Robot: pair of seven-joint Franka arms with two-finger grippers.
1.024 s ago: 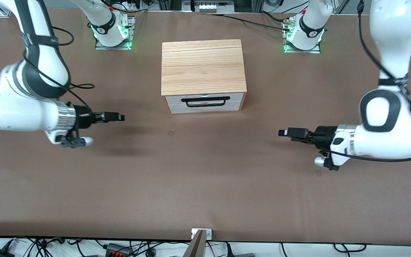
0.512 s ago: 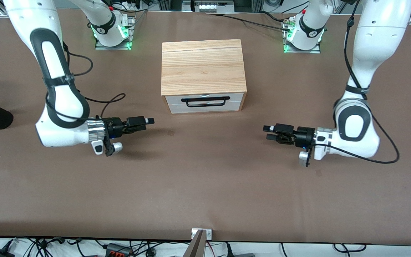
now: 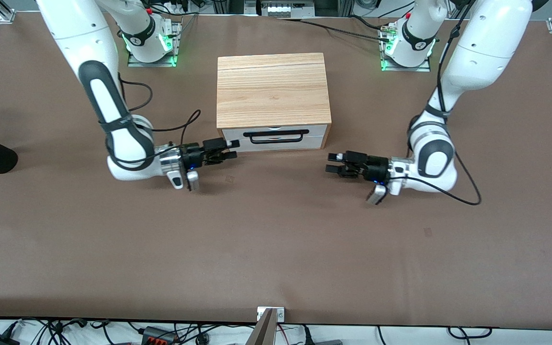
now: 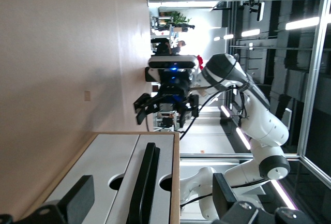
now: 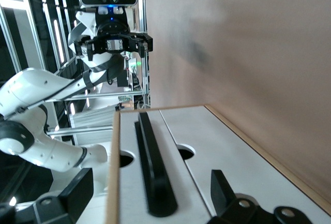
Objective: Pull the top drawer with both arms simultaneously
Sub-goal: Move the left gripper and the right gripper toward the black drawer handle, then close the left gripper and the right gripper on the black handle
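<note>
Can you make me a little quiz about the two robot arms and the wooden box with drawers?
1. True or false: the top drawer is already pulled out.
2. What are the left gripper and the right gripper holding? A) the black handle B) nothing C) a cup
3. Fill in: the wooden cabinet has ___ white drawer fronts.

Key:
1. False. It sits flush, shut.
2. B. Both grippers are open, one at each end of the cabinet's front, well above the table and clear of the handle.
3. Two, one above the other.
</note>
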